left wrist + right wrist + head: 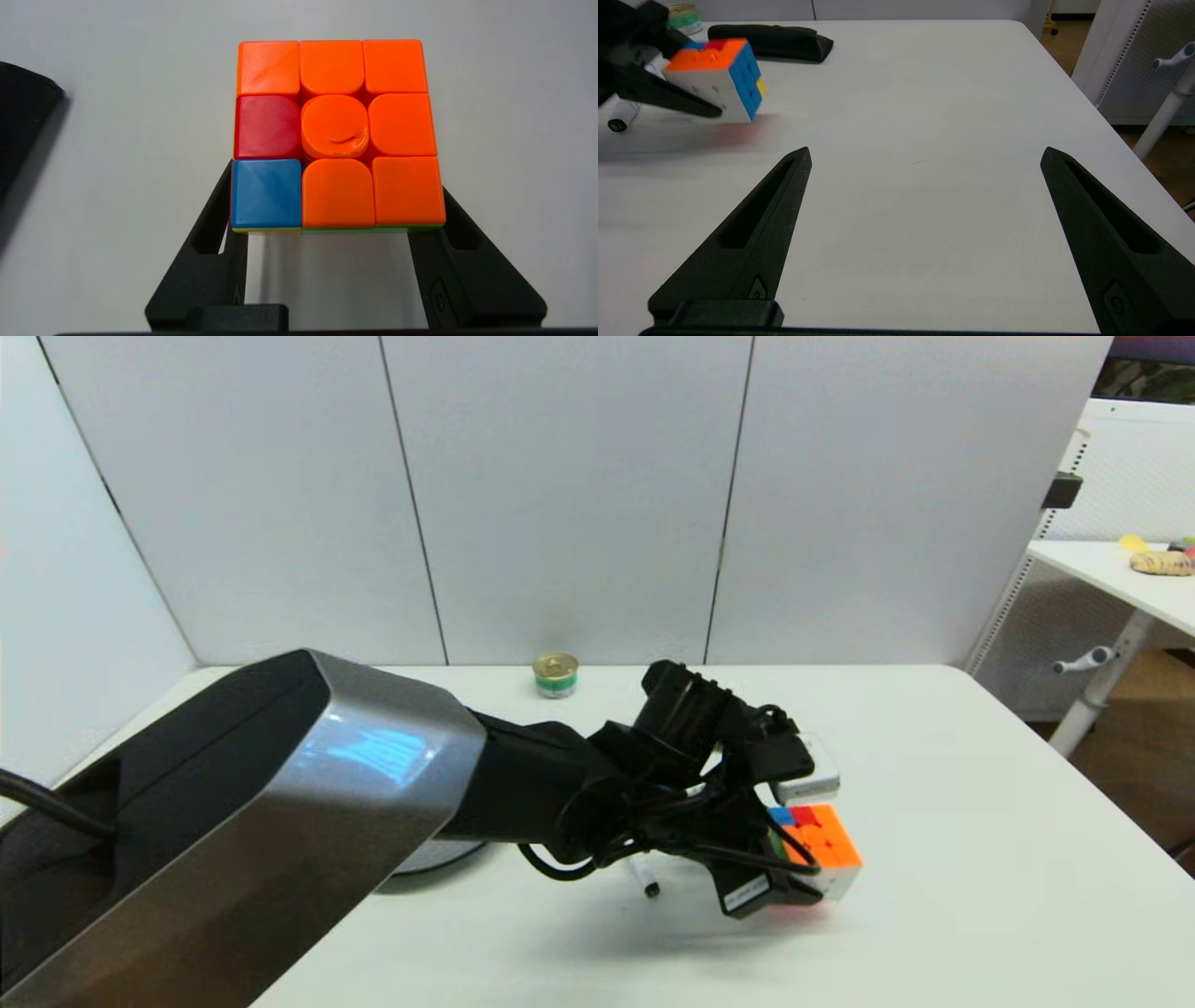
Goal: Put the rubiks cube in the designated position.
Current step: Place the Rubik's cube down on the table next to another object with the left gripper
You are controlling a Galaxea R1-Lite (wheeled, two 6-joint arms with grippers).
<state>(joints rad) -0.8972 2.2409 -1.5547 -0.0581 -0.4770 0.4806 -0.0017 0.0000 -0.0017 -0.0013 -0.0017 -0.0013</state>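
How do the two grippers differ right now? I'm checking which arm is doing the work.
The left gripper is shut on the rubiks cube, held above the table; the right gripper holds nothing. The left's fingers press the cube's sides; the right's fingers stand wide open. Both have long black fingers.

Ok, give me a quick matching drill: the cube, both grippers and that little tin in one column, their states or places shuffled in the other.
1. scrambled, mostly orange rubiks cube
2. left gripper
3. right gripper
4. small gold-lidded, green-labelled tin

A. open, above the bare white table
B. at the table's far edge
C. shut on the cube
D. clamped between two black fingers

Pairs: 1-D, 2-C, 3-A, 4-B
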